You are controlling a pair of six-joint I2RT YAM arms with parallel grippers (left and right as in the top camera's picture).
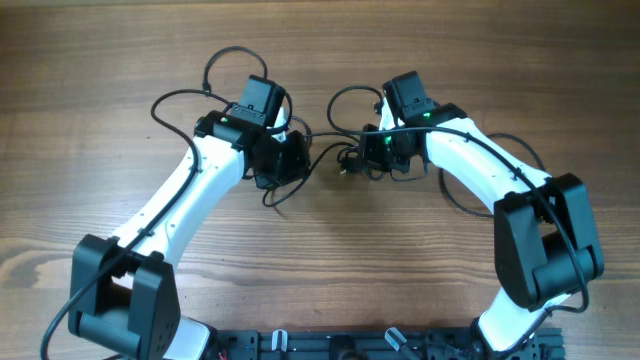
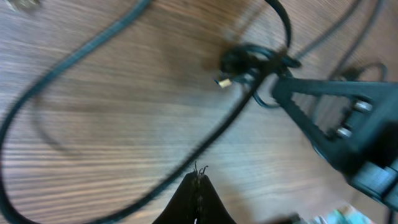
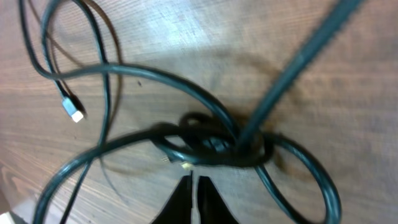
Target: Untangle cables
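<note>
The cables (image 1: 350, 160) form a small black knot on the wooden table, between my two grippers. In the left wrist view the knot (image 2: 252, 61) lies ahead with a metal plug (image 2: 222, 81) poking out, and one cord (image 2: 205, 146) runs diagonally past my left gripper (image 2: 198, 176). Its jaws are shut; only fine black strands show at the tip. My right gripper (image 3: 194, 182) is shut with a hairline slit, just short of the knot (image 3: 211, 146) and a small yellowish plug tip (image 3: 185, 166). A white plug (image 3: 76, 115) lies far left. From overhead, the left gripper (image 1: 292, 160) and right gripper (image 1: 368, 152) face each other.
The right gripper's black fingers (image 2: 336, 118) appear at the right of the left wrist view, close behind the knot. Loose cord loops (image 1: 345, 100) curl beyond the grippers, and another (image 1: 460, 200) runs by the right arm. A black rail (image 1: 380, 345) lines the table's near edge.
</note>
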